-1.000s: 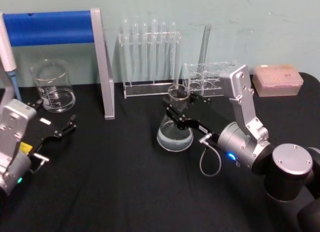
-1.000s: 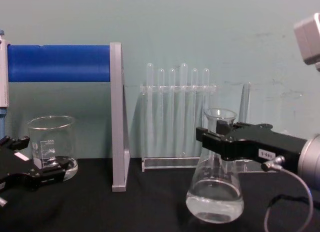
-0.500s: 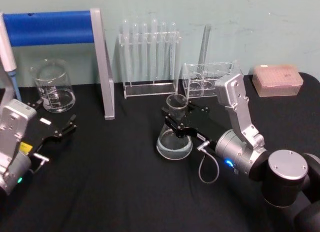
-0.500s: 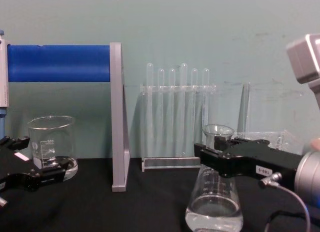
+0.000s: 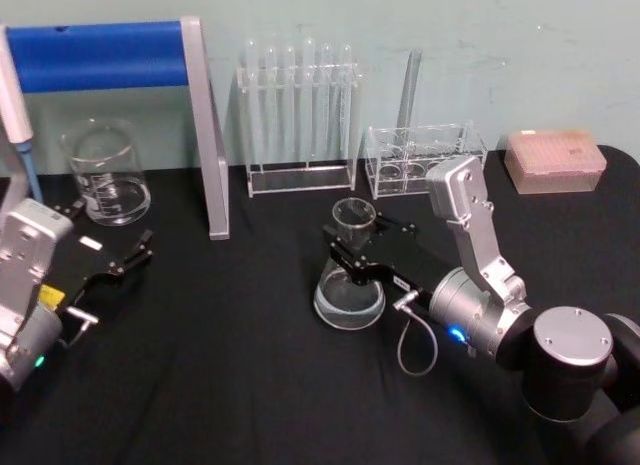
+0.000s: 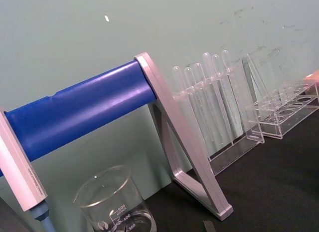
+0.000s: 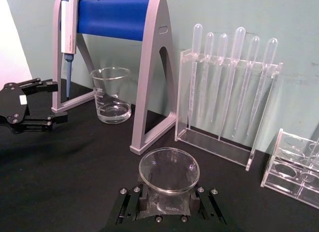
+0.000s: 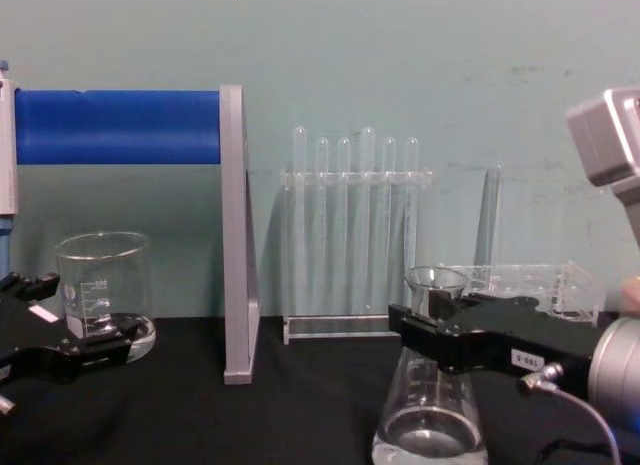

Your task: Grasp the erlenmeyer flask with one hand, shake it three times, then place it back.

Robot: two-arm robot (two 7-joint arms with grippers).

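On the black table (image 5: 230, 365), the erlenmeyer flask (image 5: 349, 281) stands upright in front of the tube rack (image 5: 298, 115), neck pointing straight up. The right gripper (image 5: 352, 247) reaches in level from the rack's right, its fingers (image 8: 410, 330) pinching the neck under the rim (the left gripper (image 5: 108, 265) idles, fingers spread, well to the rack's left). Setting it down looks like a straight drop along that axis, though I cannot tell whether the base touches the table.

A row of lab gear stands along the back edge of the black tabletop (image 5: 230, 385). Toward the back-left corner is a grey-legged stand (image 5: 100, 55) with a blue bar. A pipette (image 5: 12, 95) hangs at its left end, and a glass beaker (image 5: 105, 175) sits under the bar. Mid-edge stands a clear rack of upright tubes (image 5: 298, 115), with a low clear rack (image 5: 420, 155) just beside it. A pinkish tip box (image 5: 555, 160) sits near the back-right corner.
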